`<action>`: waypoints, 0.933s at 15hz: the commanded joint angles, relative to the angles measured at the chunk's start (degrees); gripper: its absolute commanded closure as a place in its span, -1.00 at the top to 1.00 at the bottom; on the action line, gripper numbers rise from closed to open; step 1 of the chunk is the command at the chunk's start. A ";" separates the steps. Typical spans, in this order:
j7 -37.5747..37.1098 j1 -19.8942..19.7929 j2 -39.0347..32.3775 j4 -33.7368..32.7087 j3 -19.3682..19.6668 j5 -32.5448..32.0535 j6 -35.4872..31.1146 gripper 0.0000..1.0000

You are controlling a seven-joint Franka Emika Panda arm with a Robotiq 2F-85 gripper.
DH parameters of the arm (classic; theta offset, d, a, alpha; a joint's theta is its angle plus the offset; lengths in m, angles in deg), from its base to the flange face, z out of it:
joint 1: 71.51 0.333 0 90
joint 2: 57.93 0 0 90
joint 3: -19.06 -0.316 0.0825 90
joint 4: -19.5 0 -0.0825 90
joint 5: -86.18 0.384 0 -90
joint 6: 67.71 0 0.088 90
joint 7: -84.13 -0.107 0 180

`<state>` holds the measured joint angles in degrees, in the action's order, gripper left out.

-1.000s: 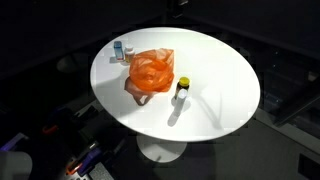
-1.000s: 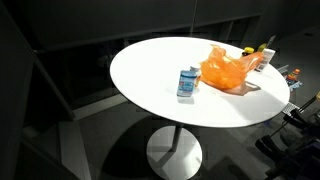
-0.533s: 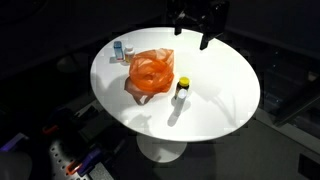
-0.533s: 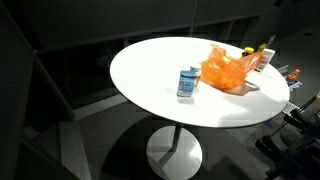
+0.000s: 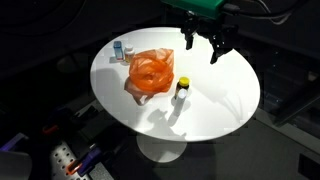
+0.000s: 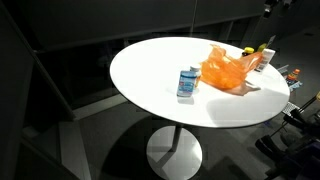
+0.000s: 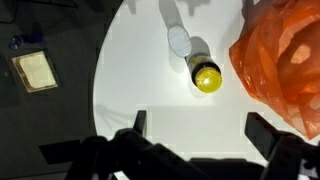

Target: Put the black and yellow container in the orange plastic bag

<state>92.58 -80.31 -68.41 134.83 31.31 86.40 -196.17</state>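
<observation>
The black container with a yellow cap [image 5: 182, 88] stands upright on the round white table [image 5: 222, 100], just beside the orange plastic bag [image 5: 150, 72]. In the wrist view the yellow cap [image 7: 207, 77] sits next to the bag [image 7: 285, 60]. My gripper [image 5: 201, 50] hangs open and empty above the far side of the table, apart from the container. In the wrist view its jaws [image 7: 200, 128] stand wide apart with bare table between them. In an exterior view the bag [image 6: 228, 70] hides most of the container; only its cap [image 6: 247, 51] shows.
A small blue and white box [image 5: 122, 48] stands at the table's far edge beyond the bag, and also shows in an exterior view [image 6: 187, 82]. Dark floor and clutter surround the table. A flat square object [image 7: 36, 71] lies on the floor.
The gripper has come into the exterior view from above and moved down and toward the container. The container, bag and box have not moved.
</observation>
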 commanded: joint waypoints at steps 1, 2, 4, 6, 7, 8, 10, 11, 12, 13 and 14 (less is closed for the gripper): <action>-0.15 -1.03 0.03 -0.16 -1.04 -0.24 0.11 1.00; -0.15 -1.03 0.03 -0.20 -1.04 -0.24 0.11 1.00; 2.57 -1.75 -2.64 -1.92 -1.56 2.07 0.53 1.00; 4.90 -2.38 -5.11 -2.74 -2.37 4.44 0.45 1.00; 5.86 -2.55 -6.25 -2.72 -2.83 5.08 -0.52 1.00; 7.47 -2.78 -7.40 -2.84 -3.43 5.63 -1.18 1.00; 9.30 -3.09 -9.81 -3.35 -4.43 5.55 -2.52 1.00; 10.15 -3.20 -11.03 -3.71 -4.86 5.02 -3.21 1.00; 11.02 -3.36 -12.27 -4.22 -5.36 4.84 -3.48 1.00; 11.39 -3.35 -13.31 -4.62 -5.71 4.48 -3.94 1.00; 11.83 -3.38 -14.36 -5.18 -6.10 4.29 -3.76 1.00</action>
<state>101.78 -82.25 -79.49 132.83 27.01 91.00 -199.97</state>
